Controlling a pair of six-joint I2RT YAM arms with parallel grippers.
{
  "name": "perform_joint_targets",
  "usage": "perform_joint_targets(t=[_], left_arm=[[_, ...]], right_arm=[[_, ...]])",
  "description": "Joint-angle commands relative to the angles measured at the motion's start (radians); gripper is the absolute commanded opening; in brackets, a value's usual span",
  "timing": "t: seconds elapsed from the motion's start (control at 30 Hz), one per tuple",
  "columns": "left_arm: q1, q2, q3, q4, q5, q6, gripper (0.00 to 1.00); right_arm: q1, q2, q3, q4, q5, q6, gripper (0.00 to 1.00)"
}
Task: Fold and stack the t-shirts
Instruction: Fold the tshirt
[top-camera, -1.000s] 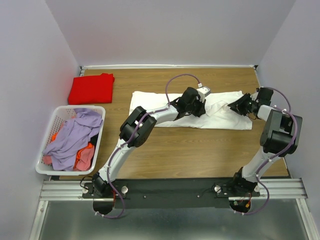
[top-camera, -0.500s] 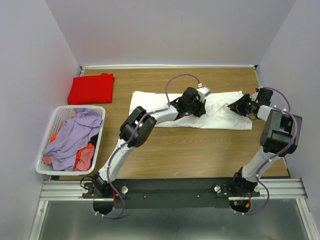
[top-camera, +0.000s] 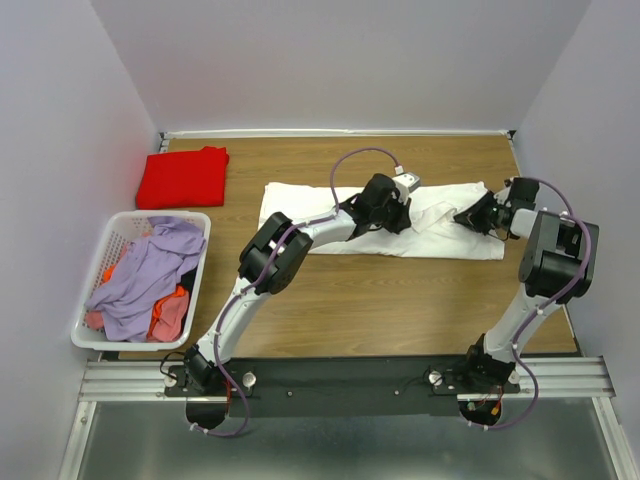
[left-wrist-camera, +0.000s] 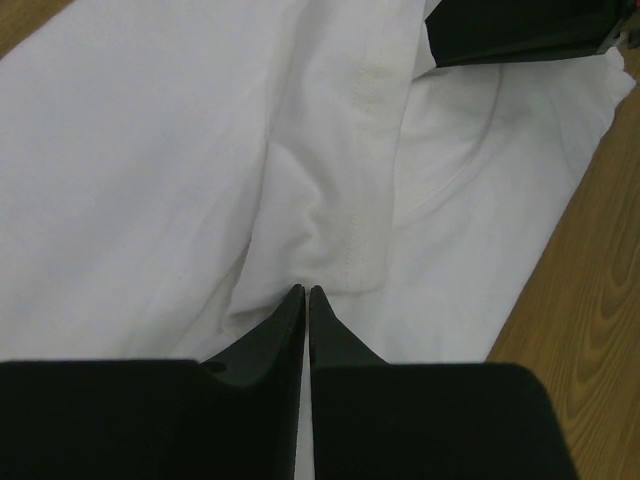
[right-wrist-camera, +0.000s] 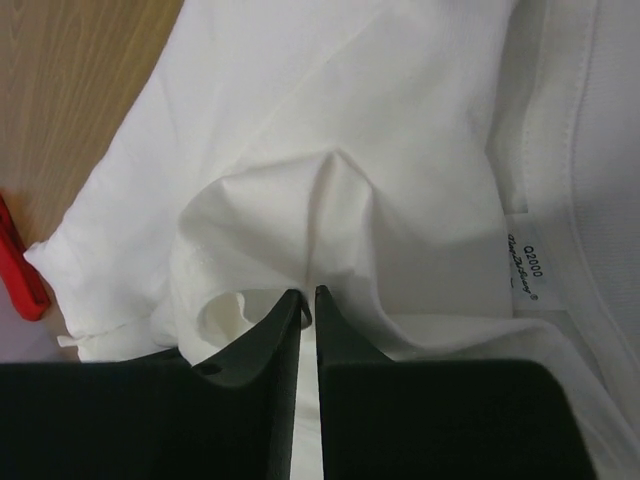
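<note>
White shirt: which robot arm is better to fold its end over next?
Probably the right. The right gripper pinches the white shirt near its end, the left gripper only its middle.

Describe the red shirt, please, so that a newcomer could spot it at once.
On the wooden table, look to the far left corner, beyond the white basket. The red shirt lies there folded flat, unlike the white shirt spread mid-table and the jumbled basket clothes.
</note>
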Motion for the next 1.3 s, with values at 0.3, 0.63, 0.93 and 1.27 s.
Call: perform_joint_targets(t=[0.3, 0.63, 0.93, 1.27], left_arm=[[0.044, -0.080, 0.006, 0.005, 0.093, -0.085, 0.11], [0.085, -0.197, -0.085, -0.012, 0.113, -0.099, 0.12], [0.139, -0.345, -0.235, -0.089, 0.138, -0.094, 0.12], [0.224, -0.500, -0.445, -0.123, 0.116, -0.056, 0.12]], right_arm=[[0.022, 0.104, 0.274, -0.094, -0.027, -0.110, 0.00], [0.097, 0.146, 0.434, -0.256, 0.116, -0.355, 0.01], [0.122, 0.062, 0.351, -0.279, 0.291, -0.447, 0.02], [0.123, -0.026, 0.256, -0.236, 0.466, -0.486, 0.07]])
